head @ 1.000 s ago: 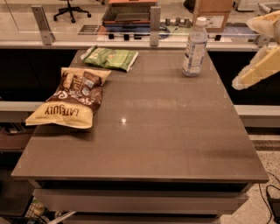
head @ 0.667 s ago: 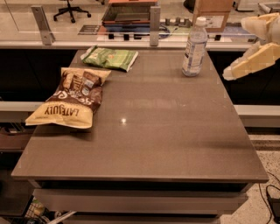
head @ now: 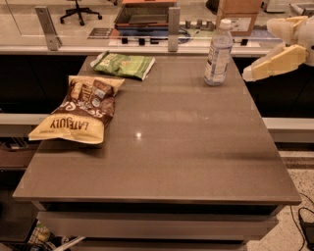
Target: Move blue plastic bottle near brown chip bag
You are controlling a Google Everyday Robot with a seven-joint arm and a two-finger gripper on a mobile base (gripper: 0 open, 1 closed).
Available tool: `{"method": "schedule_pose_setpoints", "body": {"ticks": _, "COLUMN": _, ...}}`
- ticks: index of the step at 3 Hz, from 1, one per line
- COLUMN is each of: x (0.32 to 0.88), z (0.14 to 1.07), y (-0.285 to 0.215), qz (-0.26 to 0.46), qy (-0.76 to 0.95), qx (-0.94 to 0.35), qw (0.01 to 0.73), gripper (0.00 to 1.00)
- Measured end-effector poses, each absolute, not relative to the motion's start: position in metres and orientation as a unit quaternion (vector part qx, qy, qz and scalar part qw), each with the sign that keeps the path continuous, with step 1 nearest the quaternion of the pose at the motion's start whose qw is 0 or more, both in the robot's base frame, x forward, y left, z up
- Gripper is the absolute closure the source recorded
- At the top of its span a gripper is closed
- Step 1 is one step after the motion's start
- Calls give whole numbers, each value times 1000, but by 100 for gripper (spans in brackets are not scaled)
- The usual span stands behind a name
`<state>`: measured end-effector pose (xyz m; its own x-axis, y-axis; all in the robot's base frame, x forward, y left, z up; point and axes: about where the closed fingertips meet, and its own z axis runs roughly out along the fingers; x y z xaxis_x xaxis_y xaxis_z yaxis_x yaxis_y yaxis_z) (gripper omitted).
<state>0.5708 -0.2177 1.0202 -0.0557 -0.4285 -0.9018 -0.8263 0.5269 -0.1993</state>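
Hovering just off the right edge of the worktop [head: 196,147], hand [head: 254,72] holds nothing; it's fully open. Bottle [head: 218,54] stands back-right, well apart from chip bag [head: 78,110]. Risk: sideways approach knocks the tall bottle over.

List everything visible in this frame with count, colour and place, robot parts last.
table: one, brown, fills the middle.
blue plastic bottle: one, clear bluish with a white cap, upright at the table's far right.
brown chip bag: one, yellow and brown, lying at the left edge.
green bag: one, flat, far edge, left of centre.
cardboard box: one, brown, behind the table beyond the bottle.
gripper: one, cream, in the air right of the bottle, not touching it.
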Motion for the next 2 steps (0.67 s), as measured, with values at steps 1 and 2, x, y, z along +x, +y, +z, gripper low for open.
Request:
{"method": "schedule_pose_setpoints", "body": {"ticks": 1, "x": 580, "z": 1019, "y": -217, "qz": 191, "qy": 705, "qx": -436, "qw": 526, "gripper": 0}}
{"method": "schedule_pose_setpoints", "body": {"ticks": 2, "x": 609, "z": 1007, "y": -221, "qz": 205, "qy": 719, "qx": -387, "qw": 540, "gripper": 0}}
